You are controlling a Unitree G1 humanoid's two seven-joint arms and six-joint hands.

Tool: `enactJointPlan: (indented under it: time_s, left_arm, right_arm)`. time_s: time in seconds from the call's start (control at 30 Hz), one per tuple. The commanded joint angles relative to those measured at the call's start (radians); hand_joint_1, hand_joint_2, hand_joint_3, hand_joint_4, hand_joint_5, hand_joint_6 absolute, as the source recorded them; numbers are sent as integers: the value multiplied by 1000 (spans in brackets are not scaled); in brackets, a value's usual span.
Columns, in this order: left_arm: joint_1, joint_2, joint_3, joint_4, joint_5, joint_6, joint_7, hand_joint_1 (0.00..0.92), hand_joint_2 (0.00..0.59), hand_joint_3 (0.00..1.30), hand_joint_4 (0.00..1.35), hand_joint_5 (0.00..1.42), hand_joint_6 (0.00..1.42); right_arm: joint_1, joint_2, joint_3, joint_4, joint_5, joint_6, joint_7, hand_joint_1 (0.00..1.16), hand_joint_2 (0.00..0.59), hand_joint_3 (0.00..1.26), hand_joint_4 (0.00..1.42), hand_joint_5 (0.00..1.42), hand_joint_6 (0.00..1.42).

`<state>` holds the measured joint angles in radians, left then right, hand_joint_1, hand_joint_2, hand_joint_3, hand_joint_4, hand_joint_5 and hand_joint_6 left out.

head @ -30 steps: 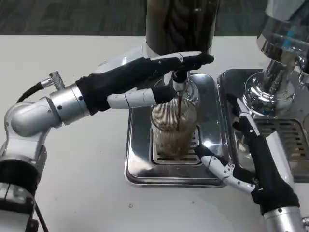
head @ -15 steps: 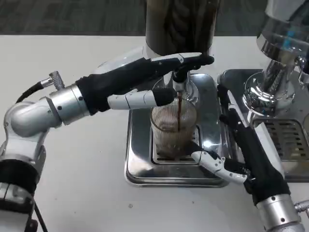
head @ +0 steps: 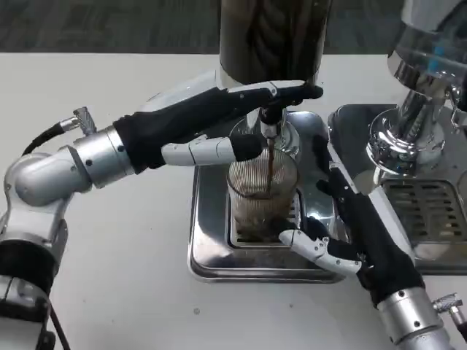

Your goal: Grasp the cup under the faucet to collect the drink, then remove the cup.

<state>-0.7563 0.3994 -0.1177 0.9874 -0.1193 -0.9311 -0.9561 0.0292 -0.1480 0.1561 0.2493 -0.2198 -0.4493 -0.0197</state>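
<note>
A ribbed clear cup (head: pixel 261 195) stands on the grate of a steel drip tray (head: pixel 210 251), under the faucet (head: pixel 270 125). A dark stream runs from the faucet into the cup, which is partly filled with brown drink. My left hand (head: pixel 208 120) reaches in from the left; its fingers (head: pixel 292 91) lie stretched over the tap above the faucet, and its thumb sits by the cup's rim. My right hand (head: pixel 357 230) stands open just right of the cup, with its fingers raised along the cup's side and its thumb low near the cup's base. I cannot tell whether it touches the cup.
The dark dispenser tank (head: pixel 273 36) rises behind the cup. A second chrome dispenser (head: pixel 419 102) with its own drip tray (head: pixel 430 211) stands at the right, close behind my right forearm. White table spreads to the left and front.
My right hand has moved slightly left, closer to the cup. The left hand stays on the tap and the stream keeps running.
</note>
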Motion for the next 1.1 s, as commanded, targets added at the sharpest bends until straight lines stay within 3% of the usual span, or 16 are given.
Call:
enactJointPlan:
  time_s: [0.03, 1.1]
  left_arm:
    - [34, 20, -34, 16, 64, 17, -29, 0, 76, 158, 69, 90, 7]
    - [32, 33, -48, 13, 70, 14, -14, 0, 76, 159, 70, 81, 7]
  right_arm:
    - [-28, 8, -7, 28, 11, -1, 5, 702, 195, 0, 0, 0, 82]
    - [-105, 43, -6, 139, 30, -19, 21, 671, 208, 0, 0, 0, 95]
